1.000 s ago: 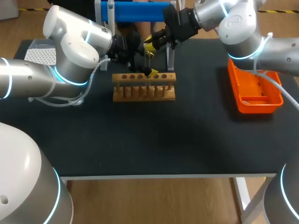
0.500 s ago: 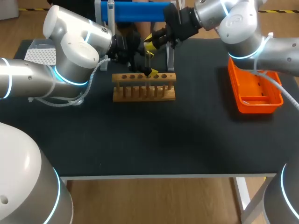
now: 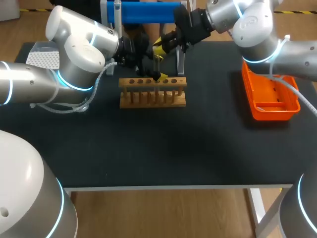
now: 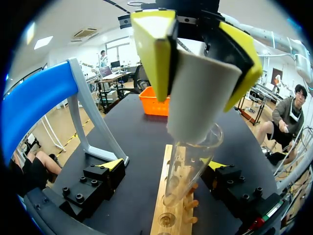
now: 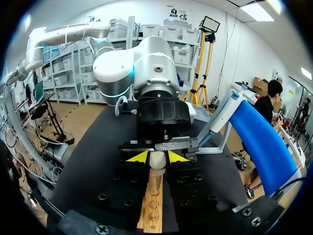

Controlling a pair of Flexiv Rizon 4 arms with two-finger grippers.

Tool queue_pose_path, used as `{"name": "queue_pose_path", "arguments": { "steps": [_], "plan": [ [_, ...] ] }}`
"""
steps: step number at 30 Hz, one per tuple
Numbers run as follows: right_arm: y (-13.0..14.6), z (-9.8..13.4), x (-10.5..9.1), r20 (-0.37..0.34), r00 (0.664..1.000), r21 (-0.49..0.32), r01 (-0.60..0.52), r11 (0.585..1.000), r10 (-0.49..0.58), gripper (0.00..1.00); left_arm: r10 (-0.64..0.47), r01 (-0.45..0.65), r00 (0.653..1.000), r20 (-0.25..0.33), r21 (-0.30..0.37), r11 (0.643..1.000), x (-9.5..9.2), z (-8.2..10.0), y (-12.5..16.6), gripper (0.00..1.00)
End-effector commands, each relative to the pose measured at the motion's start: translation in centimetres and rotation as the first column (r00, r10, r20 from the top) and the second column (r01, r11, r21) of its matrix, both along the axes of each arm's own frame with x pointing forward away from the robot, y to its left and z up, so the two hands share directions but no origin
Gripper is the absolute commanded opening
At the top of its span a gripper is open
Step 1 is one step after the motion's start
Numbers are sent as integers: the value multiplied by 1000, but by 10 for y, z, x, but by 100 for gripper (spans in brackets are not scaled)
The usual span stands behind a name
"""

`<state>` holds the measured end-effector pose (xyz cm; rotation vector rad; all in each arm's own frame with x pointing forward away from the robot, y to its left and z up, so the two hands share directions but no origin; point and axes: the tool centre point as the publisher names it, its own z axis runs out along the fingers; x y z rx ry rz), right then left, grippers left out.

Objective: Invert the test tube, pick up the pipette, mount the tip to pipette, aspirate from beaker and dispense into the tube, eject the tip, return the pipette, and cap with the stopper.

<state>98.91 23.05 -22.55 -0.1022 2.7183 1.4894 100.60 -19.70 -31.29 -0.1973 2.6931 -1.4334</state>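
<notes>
A wooden test tube rack [image 3: 152,92] stands mid-table at the back. A clear glass test tube [image 4: 188,166] stands upright in the rack [image 4: 171,220]. On its mouth sits a white stopper [image 4: 200,103], and my right gripper [image 4: 195,58] is shut on that stopper from above. My left gripper [image 4: 164,165] is open wide, one finger on each side of the tube and neither touching it. The right wrist view shows the right gripper [image 5: 157,156] on the stopper [image 5: 157,160] with the tube [image 5: 155,186] below. In the head view both grippers, left [image 3: 154,69] and right [image 3: 158,47], meet over the rack.
A blue pipette stand [image 3: 143,12] stands just behind the rack. An orange tray [image 3: 270,94] sits at the right, and a white tip box [image 3: 42,54] at the far left. My left arm [image 5: 146,73] faces the right wrist camera closely.
My right gripper has kept still with the stopper. The left arm has kept still.
</notes>
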Motion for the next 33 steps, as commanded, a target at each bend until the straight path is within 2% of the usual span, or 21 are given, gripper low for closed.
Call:
{"name": "queue_pose_path", "arguments": {
  "steps": [1,20,33],
  "plan": [
    [-1,-3,0,-4,1000,-8,-4,1000,4,0,-2,2,1000,-3,1,1000,1,0,0,100],
    [0,5,1,-3,1000,12,-1,1000,1,0,-2,2,1000,-3,1,1000,1,0,0,100],
    [1,1,-1,-30,1000,-3,3,1000,-3,0,-2,2,1000,-3,1,1000,1,0,0,100]
  ]
}}
